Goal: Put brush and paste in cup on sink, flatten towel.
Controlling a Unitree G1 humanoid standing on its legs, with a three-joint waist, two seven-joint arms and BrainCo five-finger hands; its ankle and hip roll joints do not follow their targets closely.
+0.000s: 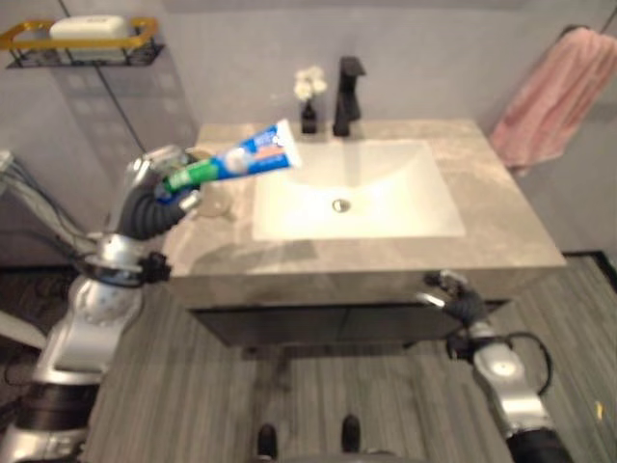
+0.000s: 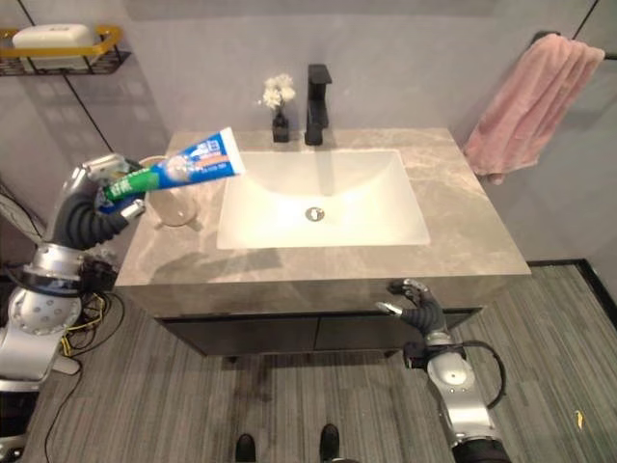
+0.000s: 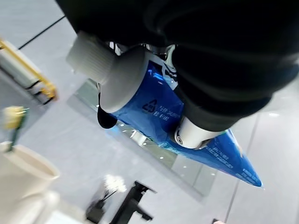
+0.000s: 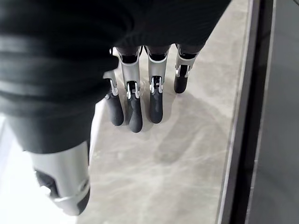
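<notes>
Step in hand: paste into cup. Left hand pinches the toothpaste tube above the cup; right hand hangs relaxed, fingers straight. Next move likely needs the tube tipped cap-down over the cup's mouth.

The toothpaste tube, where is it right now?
The toothpaste tube is gripped in the left hand, held above the cup on the counter left of the sink.

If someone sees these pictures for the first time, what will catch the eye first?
First, the blue and green toothpaste tube, held up by the left robot hand above the cream cup at the left of the sink. Next, the pink towel hanging bunched on the wall at the right. The right robot hand waits at the counter's front edge, holding nothing.
</notes>
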